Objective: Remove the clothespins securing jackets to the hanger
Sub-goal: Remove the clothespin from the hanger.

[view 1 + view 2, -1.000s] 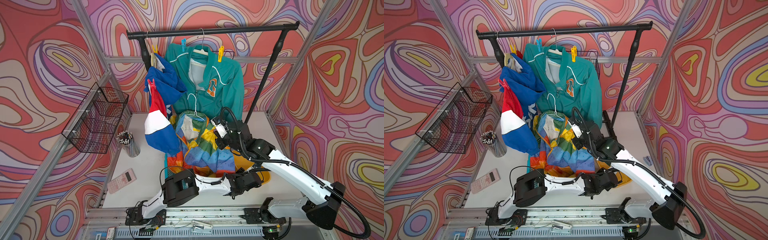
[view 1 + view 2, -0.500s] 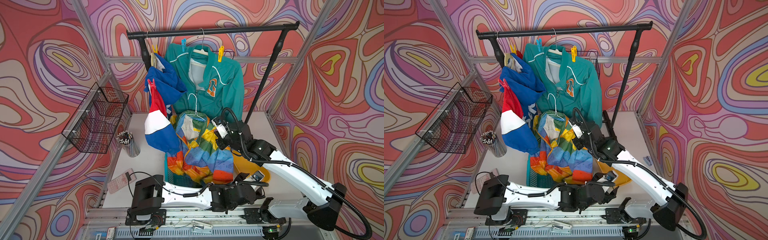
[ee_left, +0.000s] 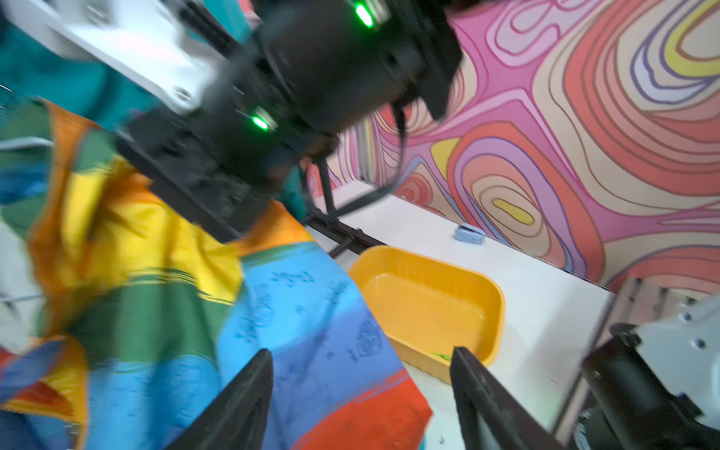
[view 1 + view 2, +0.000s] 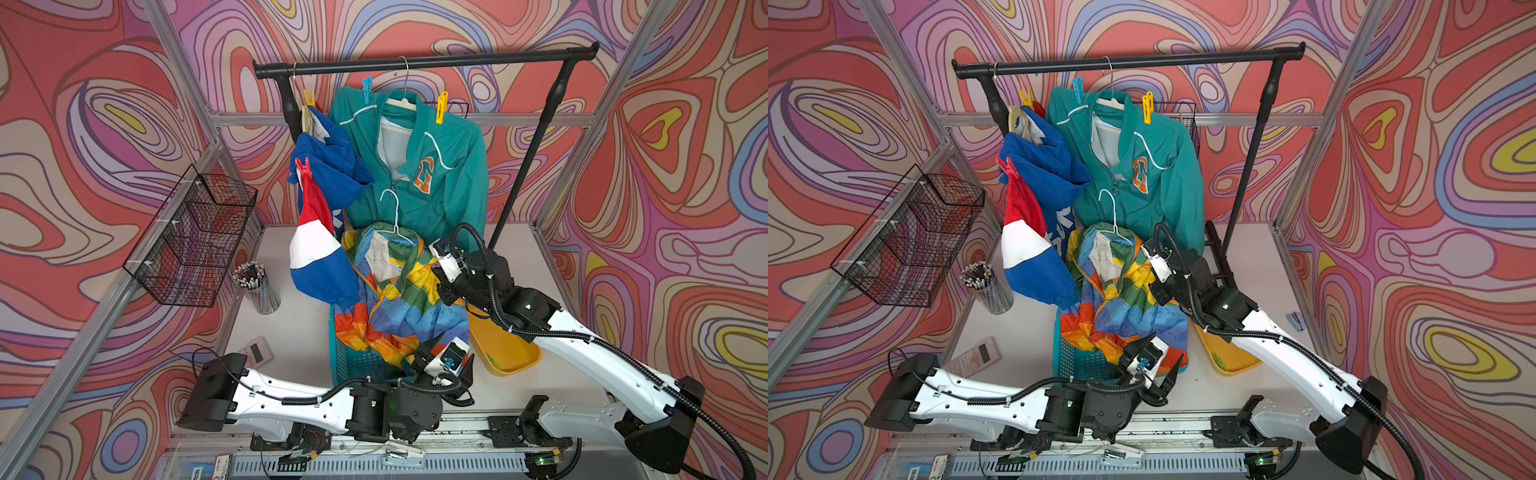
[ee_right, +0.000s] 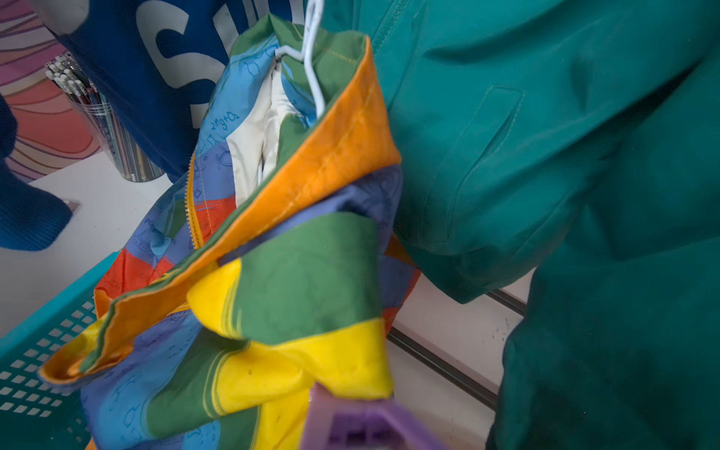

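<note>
On the black rail (image 4: 415, 64) hang a teal jacket (image 4: 436, 178) and a blue jacket (image 4: 328, 166). The teal one carries a blue clothespin (image 4: 367, 89) and a yellow clothespin (image 4: 441, 108). The blue one has a yellow clothespin (image 4: 309, 99) and a red clothespin (image 4: 302, 168). My right gripper (image 4: 440, 282) is shut on the shoulder of the rainbow jacket (image 4: 399, 307), holding it off the rail on its white hanger (image 4: 392, 212). A blurred purple piece (image 5: 350, 420) shows at its jaws. Near the jacket's hem my left gripper (image 3: 360, 374) is open and empty.
A teal basket (image 4: 353, 361) sits under the rainbow jacket, with a yellow tray (image 4: 503, 349) holding a small green thing (image 3: 440, 356) beside it. At the left are a wire basket (image 4: 195, 237), a pencil cup (image 4: 257, 286) and a calculator (image 4: 257, 353).
My left gripper has drawn back from the yellow tray toward the rainbow jacket's hem and opened wider. The right arm has kept still, holding the jacket.
</note>
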